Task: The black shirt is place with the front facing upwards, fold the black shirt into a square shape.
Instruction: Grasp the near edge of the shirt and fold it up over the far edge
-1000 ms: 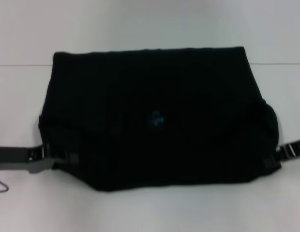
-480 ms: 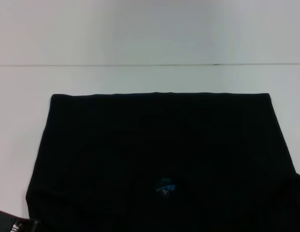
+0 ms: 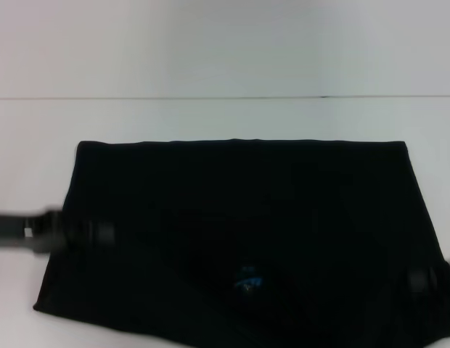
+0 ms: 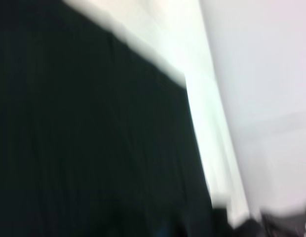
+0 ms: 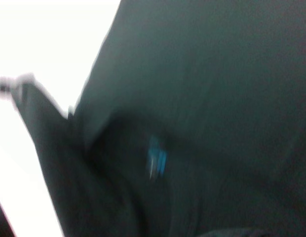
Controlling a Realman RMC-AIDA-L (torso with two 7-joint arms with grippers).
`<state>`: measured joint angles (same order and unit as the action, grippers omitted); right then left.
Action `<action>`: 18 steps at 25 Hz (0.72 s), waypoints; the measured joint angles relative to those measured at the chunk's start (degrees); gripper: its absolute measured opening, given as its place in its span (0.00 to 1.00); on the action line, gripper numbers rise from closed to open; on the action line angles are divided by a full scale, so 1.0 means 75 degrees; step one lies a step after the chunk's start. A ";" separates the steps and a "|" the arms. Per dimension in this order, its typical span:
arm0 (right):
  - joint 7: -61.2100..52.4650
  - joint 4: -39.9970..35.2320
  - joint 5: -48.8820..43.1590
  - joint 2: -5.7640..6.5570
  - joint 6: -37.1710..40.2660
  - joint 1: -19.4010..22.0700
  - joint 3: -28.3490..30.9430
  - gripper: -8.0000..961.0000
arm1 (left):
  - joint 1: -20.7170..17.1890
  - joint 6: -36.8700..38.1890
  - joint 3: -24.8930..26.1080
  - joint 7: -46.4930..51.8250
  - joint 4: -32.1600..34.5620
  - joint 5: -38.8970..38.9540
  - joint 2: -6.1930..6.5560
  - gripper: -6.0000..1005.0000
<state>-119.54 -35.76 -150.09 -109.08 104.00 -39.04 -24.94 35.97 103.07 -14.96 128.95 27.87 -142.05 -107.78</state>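
The left gripper [image 3: 101, 233] reaches in from the left edge of the head view as a blurred dark bar over the left margin of the cloth; I cannot tell whether its fingers are apart or together, or whether they grip the fabric.

Beside it, the large plain black soft cloth shirt [image 3: 239, 210] lies spread on the pale white desk [image 3: 225, 119], covering most of the near half of the surface. Its far edge runs straight across, parallel to a thin dark seam in the desk farther back, and its two sides flare outward toward the robot. The near left corner shows on the desk, while the near right part runs out of the picture. A small blue neck label [image 3: 248, 279] sits near the middle of the near part of the cloth.

In the left wrist view the black shirt [image 4: 94, 138] fills most of the picture, with its edge against the white desk [image 4: 256, 74]. In the right wrist view the shirt [image 5: 217, 98] shows soft folds around the blue label [image 5: 156, 158].

The right gripper [image 3: 428, 278] shows only as a blurred dark shape at the right edge, at the shirt's right margin; its fingers cannot be made out.
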 joint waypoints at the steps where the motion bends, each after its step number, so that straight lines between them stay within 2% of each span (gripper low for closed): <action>1: -0.0175 0.0165 0.0205 0.0110 -0.0249 0.0005 0.0346 0.11 | 0.0008 -0.0264 0.0277 0.0056 -0.0009 0.0096 0.0021 0.04; 5: -0.0679 0.0912 0.1281 0.0454 -0.1339 0.0178 0.1454 0.11 | -0.0046 -0.1435 0.1093 0.0114 -0.0200 0.0591 0.0051 0.04; 7: -0.0741 0.1187 0.1840 0.0466 -0.1920 0.0251 0.1644 0.11 | -0.0068 -0.1972 0.1220 0.0017 -0.0316 0.0929 -0.0020 0.04; 10: -0.0674 0.1452 0.2295 0.0289 -0.2744 0.0228 0.1659 0.11 | -0.0071 -0.2624 0.1239 -0.0270 -0.0470 0.1424 -0.0238 0.04; 13: -0.0485 0.1510 0.2351 -0.0022 -0.3475 0.0087 0.1631 0.11 | 0.0022 -0.3199 0.1202 -0.0620 -0.0562 0.1737 -0.0519 0.04; 16: -0.0349 0.1512 0.2349 -0.0247 -0.3999 -0.0060 0.1447 0.11 | 0.0184 -0.3647 0.1158 -0.0784 -0.0574 0.1782 -0.0680 0.04; 18: -0.0313 0.1513 0.2372 -0.0328 -0.4285 -0.0121 0.1335 0.11 | 0.0291 -0.3859 0.1154 -0.0852 -0.0580 0.1784 -0.0728 0.04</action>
<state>-121.88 -24.42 -132.30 -111.54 71.86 -39.94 -14.93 38.15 74.12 -6.31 122.56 23.52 -128.67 -113.24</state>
